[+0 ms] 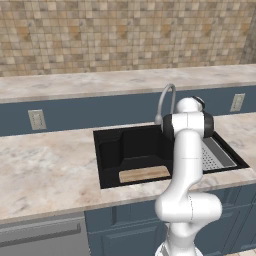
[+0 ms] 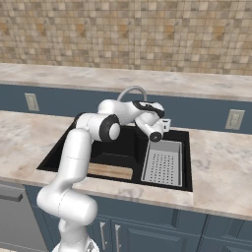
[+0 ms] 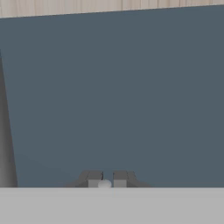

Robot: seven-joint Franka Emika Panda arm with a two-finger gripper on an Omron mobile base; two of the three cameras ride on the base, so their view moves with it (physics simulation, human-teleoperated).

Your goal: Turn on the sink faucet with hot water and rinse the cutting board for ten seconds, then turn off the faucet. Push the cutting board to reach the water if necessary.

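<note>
The tan, pale-grained cutting board (image 1: 144,174) lies flat at centre frame in the matte black sink (image 1: 107,150). Right of it arches the thin silver faucet (image 1: 166,97). The gripper (image 3: 104,183) pinches a small pale knob.

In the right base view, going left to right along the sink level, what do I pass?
Flat light-tan wooden cutting board on the floor of the matte black rectangular sink → grey perforated drain tray → bare marble-look countertop.
</note>
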